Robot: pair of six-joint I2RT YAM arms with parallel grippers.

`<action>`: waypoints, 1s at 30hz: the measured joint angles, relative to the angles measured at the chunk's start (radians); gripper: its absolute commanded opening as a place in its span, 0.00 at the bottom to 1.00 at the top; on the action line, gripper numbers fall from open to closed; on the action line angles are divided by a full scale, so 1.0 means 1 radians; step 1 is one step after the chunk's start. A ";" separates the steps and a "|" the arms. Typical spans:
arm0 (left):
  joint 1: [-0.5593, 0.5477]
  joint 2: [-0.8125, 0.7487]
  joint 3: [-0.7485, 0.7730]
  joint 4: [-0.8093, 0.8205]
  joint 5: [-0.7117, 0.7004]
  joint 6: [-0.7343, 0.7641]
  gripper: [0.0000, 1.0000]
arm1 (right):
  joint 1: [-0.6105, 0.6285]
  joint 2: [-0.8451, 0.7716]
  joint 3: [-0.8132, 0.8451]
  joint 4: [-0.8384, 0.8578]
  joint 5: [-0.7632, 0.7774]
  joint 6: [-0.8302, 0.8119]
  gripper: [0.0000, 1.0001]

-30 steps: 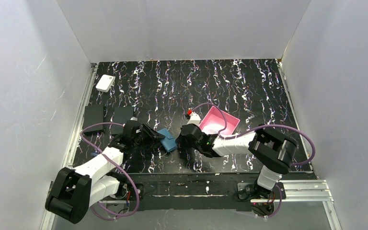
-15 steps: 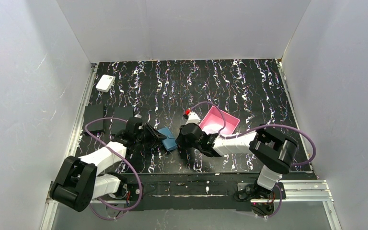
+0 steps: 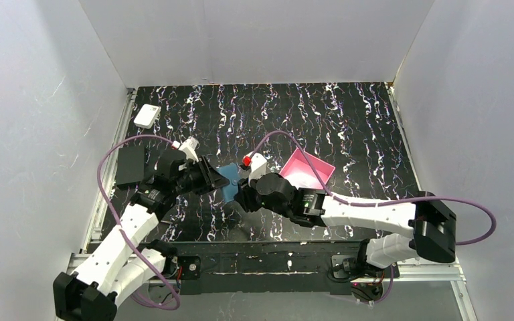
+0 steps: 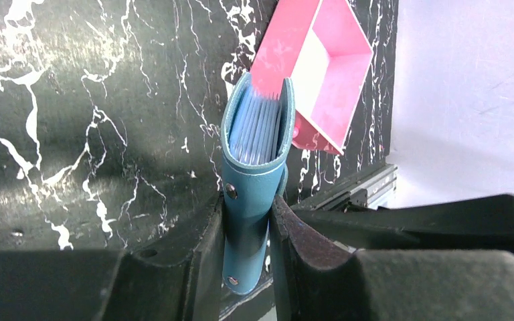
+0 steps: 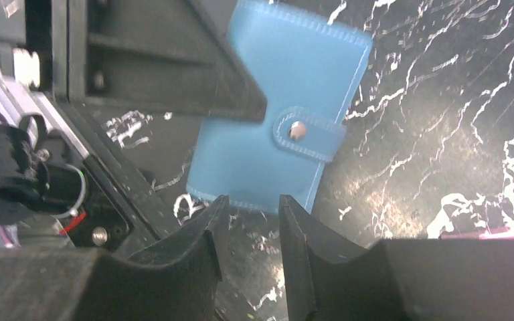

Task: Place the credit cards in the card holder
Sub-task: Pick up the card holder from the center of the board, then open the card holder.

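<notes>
The teal-blue card holder [image 3: 229, 182] is closed with its tab snapped and hangs above the table, pinched at its spine end by my left gripper [image 3: 209, 179]. In the left wrist view the card holder [image 4: 257, 150] stands edge-on between the fingers of my left gripper [image 4: 247, 247], its pale blue pockets showing at the far end. My right gripper [image 5: 249, 207] is open with nothing between its fingers, its tips just short of the card holder's [image 5: 278, 127] lower edge. From above, my right gripper [image 3: 244, 197] sits right beside the holder. The credit cards are out of view.
A pink square tray [image 3: 306, 170] lies just right of the grippers, also seen beyond the holder as the pink tray [image 4: 328, 73]. A matte black slab [image 3: 130, 165] lies at the left edge. A small white box [image 3: 146, 116] sits at the back left.
My left gripper has lifted the card holder. My right gripper has opened and followed it up, its arm stretching out.
</notes>
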 measured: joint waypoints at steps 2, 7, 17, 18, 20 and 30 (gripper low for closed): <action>0.000 -0.031 0.005 -0.031 0.003 -0.003 0.00 | 0.008 -0.013 0.006 0.031 0.013 0.007 0.43; 0.000 -0.039 0.011 -0.123 -0.007 -0.034 0.00 | 0.036 0.054 0.055 0.028 0.121 0.040 0.43; 0.008 -0.029 0.018 -0.204 -0.050 -0.082 0.00 | 0.052 0.178 0.130 0.018 0.222 0.024 0.46; 0.010 -0.025 0.018 -0.208 -0.057 -0.085 0.00 | 0.053 0.188 0.137 0.018 0.230 0.021 0.45; 0.013 -0.016 0.018 -0.216 -0.066 -0.090 0.00 | 0.058 0.213 0.149 0.019 0.246 0.008 0.37; 0.012 -0.016 0.060 -0.270 -0.069 -0.107 0.00 | 0.058 0.309 0.245 -0.113 0.451 0.055 0.14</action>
